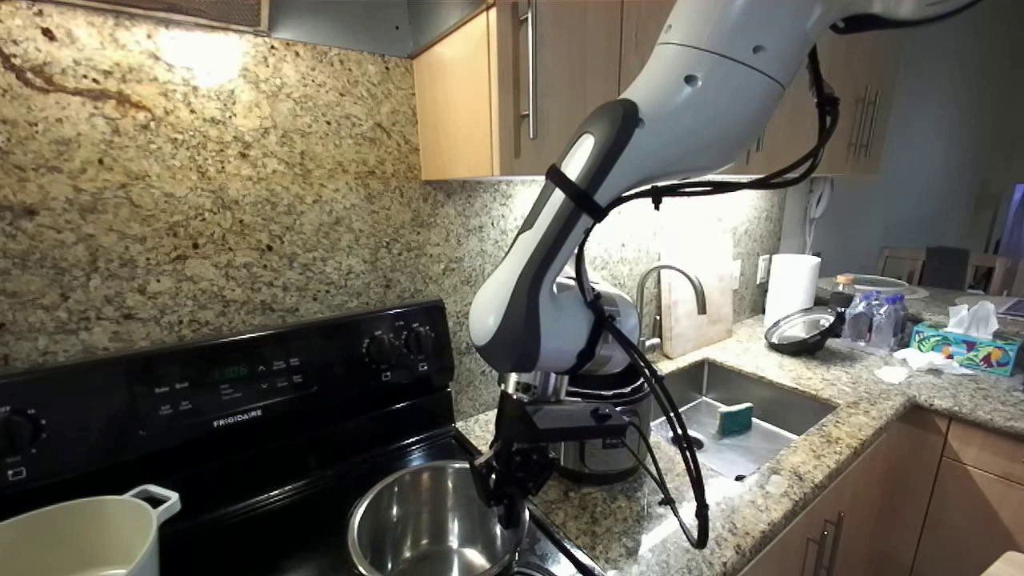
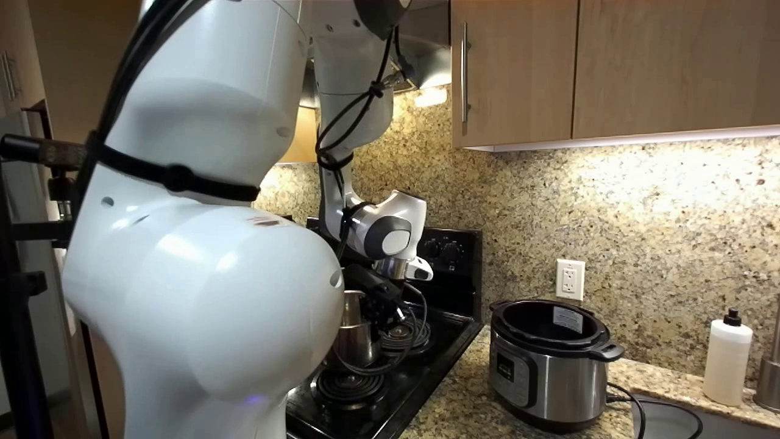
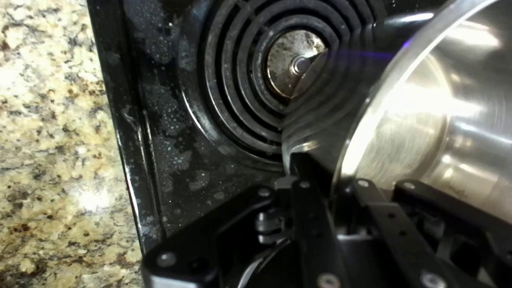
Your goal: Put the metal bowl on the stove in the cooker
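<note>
Wrist view, lower half: we observe the gripper [image 3: 333, 188] pinching the metal bowl [image 3: 408, 140] by its sidewall.

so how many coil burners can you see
2 in view: a rear burner nearer the back panel, and a front burner. The metal bowl and arm may hide others.

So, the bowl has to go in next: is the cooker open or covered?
Open: in an exterior view the cooker stands uncovered, and a white label shows on its dark inside wall.
</note>
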`<action>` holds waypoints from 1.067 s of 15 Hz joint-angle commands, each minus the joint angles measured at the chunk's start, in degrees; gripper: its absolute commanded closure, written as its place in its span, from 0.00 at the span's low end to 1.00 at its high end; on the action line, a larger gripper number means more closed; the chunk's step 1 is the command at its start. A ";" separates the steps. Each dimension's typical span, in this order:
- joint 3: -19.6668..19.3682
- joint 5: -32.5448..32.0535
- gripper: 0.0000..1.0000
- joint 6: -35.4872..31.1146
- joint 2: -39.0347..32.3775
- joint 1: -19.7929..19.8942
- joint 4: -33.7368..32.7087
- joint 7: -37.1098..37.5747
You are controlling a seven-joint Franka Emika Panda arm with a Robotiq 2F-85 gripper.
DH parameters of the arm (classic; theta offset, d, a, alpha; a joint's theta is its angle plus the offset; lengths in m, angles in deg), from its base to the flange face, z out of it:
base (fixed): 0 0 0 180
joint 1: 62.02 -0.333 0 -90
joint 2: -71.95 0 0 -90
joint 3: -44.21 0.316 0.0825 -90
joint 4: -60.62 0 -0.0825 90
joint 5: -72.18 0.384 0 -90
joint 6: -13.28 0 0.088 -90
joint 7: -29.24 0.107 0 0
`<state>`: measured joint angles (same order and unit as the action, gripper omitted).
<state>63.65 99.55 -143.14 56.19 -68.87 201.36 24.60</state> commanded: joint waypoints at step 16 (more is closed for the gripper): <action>-6.29 23.27 0.99 -6.49 27.12 -2.94 15.88 4.02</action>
<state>58.92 120.94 -145.81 77.83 -70.29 213.64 23.78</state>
